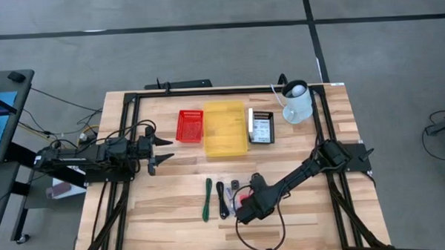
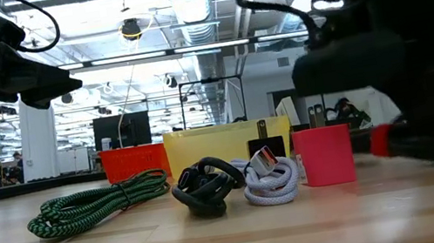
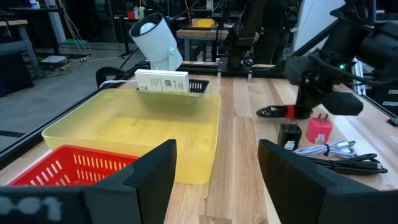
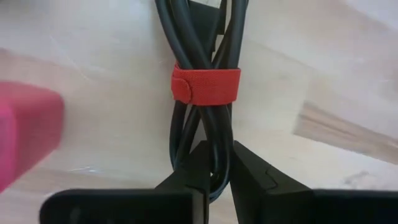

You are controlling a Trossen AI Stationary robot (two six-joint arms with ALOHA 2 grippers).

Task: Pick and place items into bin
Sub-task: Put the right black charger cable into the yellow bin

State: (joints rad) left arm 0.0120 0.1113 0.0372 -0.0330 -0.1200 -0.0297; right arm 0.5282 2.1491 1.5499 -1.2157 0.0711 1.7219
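gripping looks like the step in hand. on the table (image 1: 174, 238) the yellow bin (image 1: 225, 128) sits at about 12 o'clock from the middle, with a red basket (image 1: 190, 125) touching or just beside it at its 9 o'clock. the left gripper (image 1: 162, 151) waits near the basket, fingers spread wide apart. the right gripper (image 1: 242, 211) is low at 6 o'clock of the bin, and its fingers (image 4: 249, 171) are pinching the black cable (image 4: 208, 118), a bundle tied with a red strap (image 4: 206, 83), now just off the wood. the green cable (image 1: 207, 199) and the pink plug (image 2: 325, 155) lie near. next, i think, it must lift the bundle further up, carry it toward 12 o'clock and release over the bin.
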